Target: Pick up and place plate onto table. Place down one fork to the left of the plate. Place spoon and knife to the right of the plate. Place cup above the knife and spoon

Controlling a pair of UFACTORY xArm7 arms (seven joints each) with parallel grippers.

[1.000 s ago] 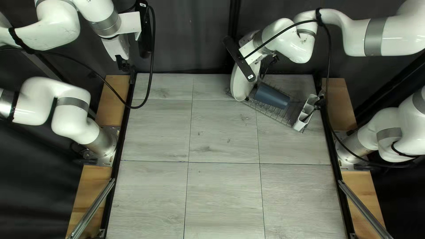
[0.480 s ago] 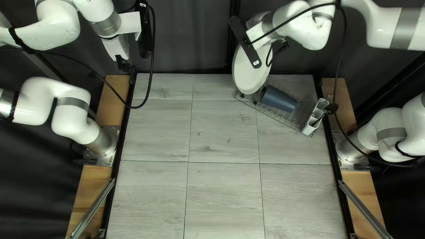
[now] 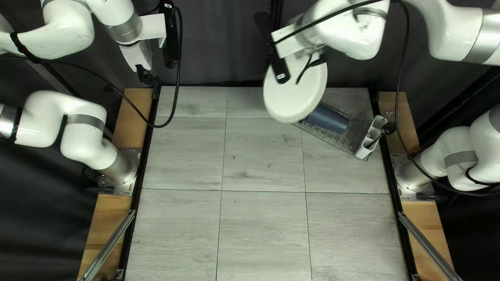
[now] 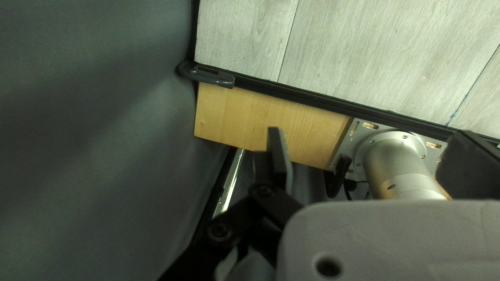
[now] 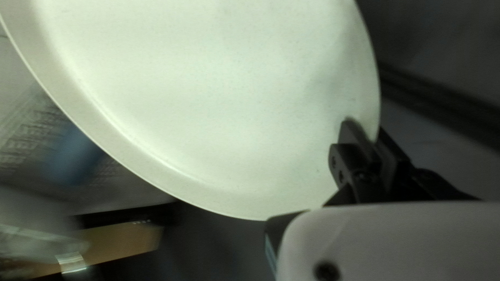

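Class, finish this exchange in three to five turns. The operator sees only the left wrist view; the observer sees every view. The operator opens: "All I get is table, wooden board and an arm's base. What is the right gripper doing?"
Observer: The right gripper is shut on the rim of the plate.

Operator: Where is the cup, then?

Observer: The blue-grey cup lies in the wire rack, toward the far right of the top left view.

Operator: Any cutlery near it?

Observer: A dark utensil sticks out of the white holder at the rack's end.
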